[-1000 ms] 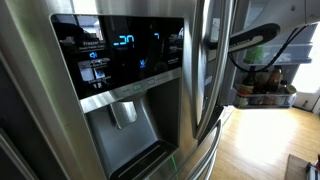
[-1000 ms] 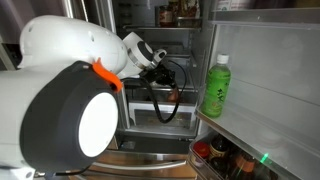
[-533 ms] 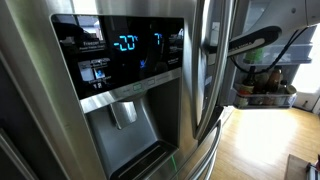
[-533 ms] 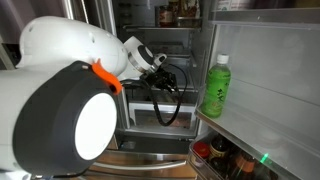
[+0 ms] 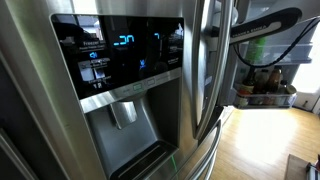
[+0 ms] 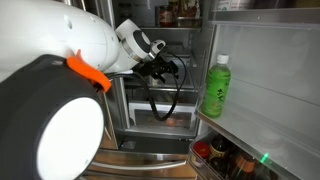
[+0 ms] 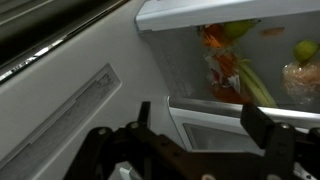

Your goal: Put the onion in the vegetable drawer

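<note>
Tool (image 7: pixel 200 113) is hanging open, empty, facing the drawer (image 7: pixel 186 60). No onion is showing clearly; likely firm, light, papery-slick, needing a grip across its middle.

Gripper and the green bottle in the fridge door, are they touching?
Apart. In an exterior view the gripper reaches into the fridge, and open space shows between it and the green bottle standing on the door shelf.

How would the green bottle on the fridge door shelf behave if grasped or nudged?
The green bottle stands tall and narrow on the door shelf, so a high nudge would probably tip it. Its rounded, smooth-looking body may be slippery and would likely roll if toppled.
</note>
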### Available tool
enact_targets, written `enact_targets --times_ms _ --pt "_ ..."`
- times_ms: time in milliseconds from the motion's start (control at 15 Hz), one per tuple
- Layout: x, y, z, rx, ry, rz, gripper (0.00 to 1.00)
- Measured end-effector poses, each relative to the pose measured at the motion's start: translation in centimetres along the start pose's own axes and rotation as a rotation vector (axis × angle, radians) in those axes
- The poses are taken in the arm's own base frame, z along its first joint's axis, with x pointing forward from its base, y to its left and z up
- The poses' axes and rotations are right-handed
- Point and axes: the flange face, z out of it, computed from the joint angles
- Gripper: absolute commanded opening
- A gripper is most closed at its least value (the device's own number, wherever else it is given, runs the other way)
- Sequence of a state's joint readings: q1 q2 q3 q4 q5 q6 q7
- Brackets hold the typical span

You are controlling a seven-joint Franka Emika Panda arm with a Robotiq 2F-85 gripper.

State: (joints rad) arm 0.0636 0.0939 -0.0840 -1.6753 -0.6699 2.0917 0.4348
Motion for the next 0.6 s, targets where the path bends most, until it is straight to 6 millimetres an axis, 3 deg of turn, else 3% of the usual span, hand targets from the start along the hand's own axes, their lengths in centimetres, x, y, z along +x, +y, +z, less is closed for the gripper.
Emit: enact_targets --times_ms 333,600 --pt "-1.0 1.9 -2.7 0.098 -0.096 0.143 1.00" --pt "-1.6 3.7 -3.4 0.147 -0.122 0.233 1.00"
